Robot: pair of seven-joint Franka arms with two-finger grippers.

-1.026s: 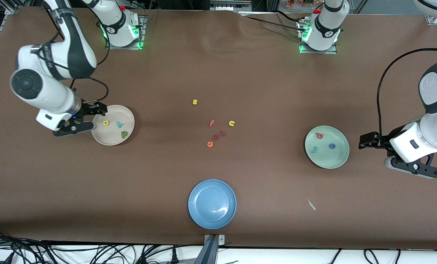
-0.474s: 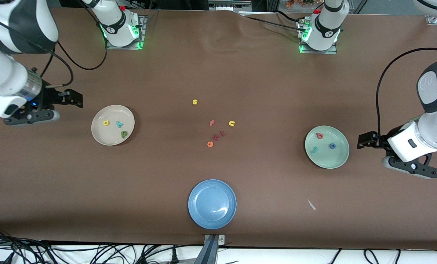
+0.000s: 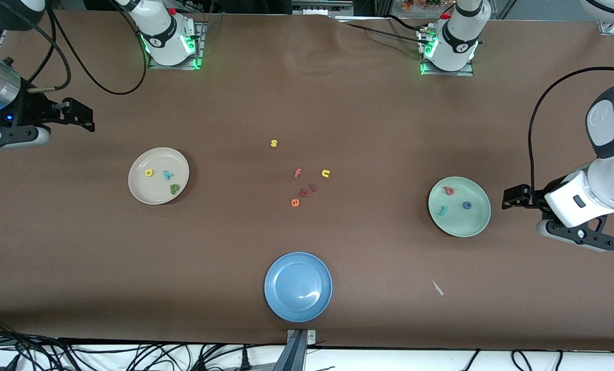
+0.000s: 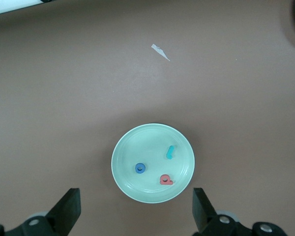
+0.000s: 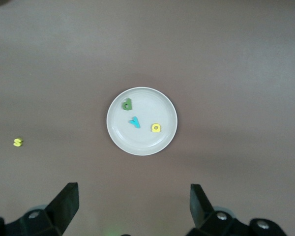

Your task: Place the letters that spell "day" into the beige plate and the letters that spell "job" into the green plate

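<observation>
Now both fingers point(image 4: 69, 211) wide, empty

Matt brown cloth-like table cover point(image 3: 337, 103), faintly wrinkled; glossy round blue plate point(image 3: 298, 309); smooth beige plate point(image 3: 137, 191); glossy white plastic arm shells point(image 3: 608, 123).

A robotics lab. Two white robot arm bases point(image 3: 170, 33) with glowing green status lights are bolted to metal mounting plates along the top of the frame. A wide table point(image 3: 307, 103) covered in plain brown sheeting fills nearly the whole picture. Black cables point(image 3: 105, 355) tangle along the bottom edge, and a metal camera mount point(image 3: 299, 345) juts up at bottom centre. Metal framing point(image 3: 327, 7) shows at the top edge.
</observation>
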